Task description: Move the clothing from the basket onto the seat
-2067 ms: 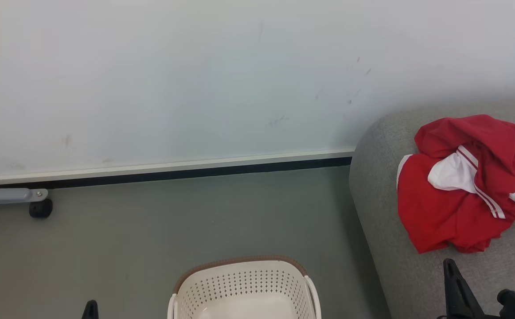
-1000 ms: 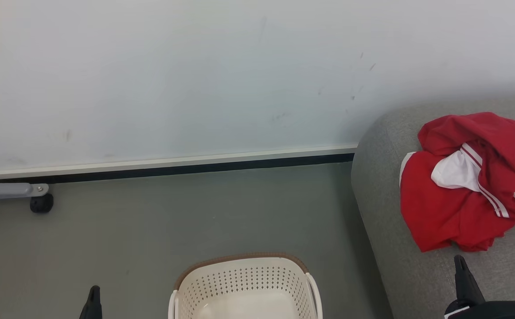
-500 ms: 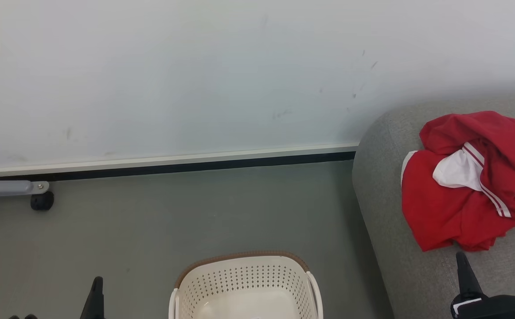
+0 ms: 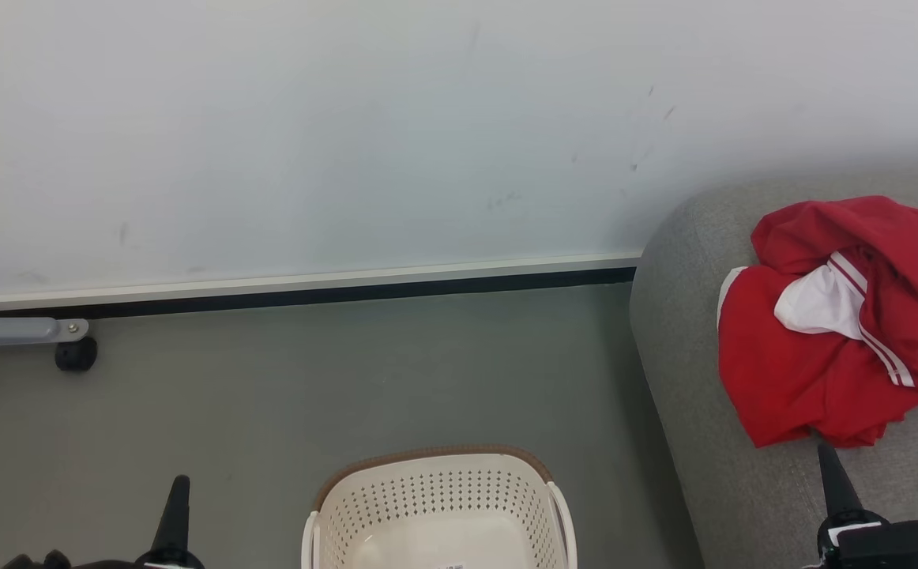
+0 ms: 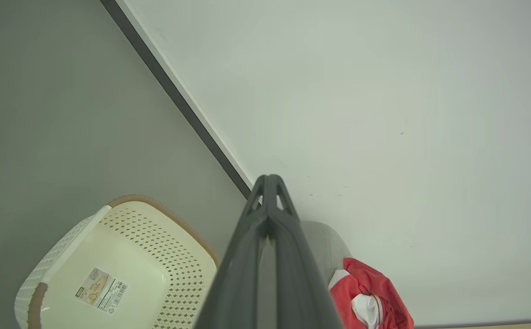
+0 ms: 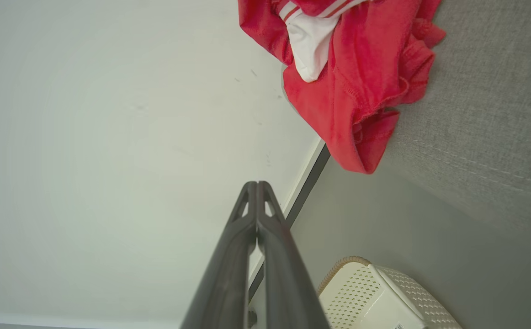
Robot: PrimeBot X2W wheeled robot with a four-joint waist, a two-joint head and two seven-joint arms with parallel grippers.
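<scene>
Red fabric with white panels and thin white stripes, the clothing lies in a crumpled heap on the grey woven seat. It sits near the cushion's rounded end, by the pale wall. The basket stands on the grey floor to the left of the seat, apart from it. Its bare cream bottom shows a printed label.

My right gripper has its two dark fingers pressed together with nothing between them. In the head view its tip points up over the seat, near the heap's closest edge. My left gripper is closed on nothing too, its fingers meeting at the tip. It stands over the floor to the left of the basket, clear of the brown rim.

At the far left, by the dark skirting, a grey metal leg ends in a black caster.
</scene>
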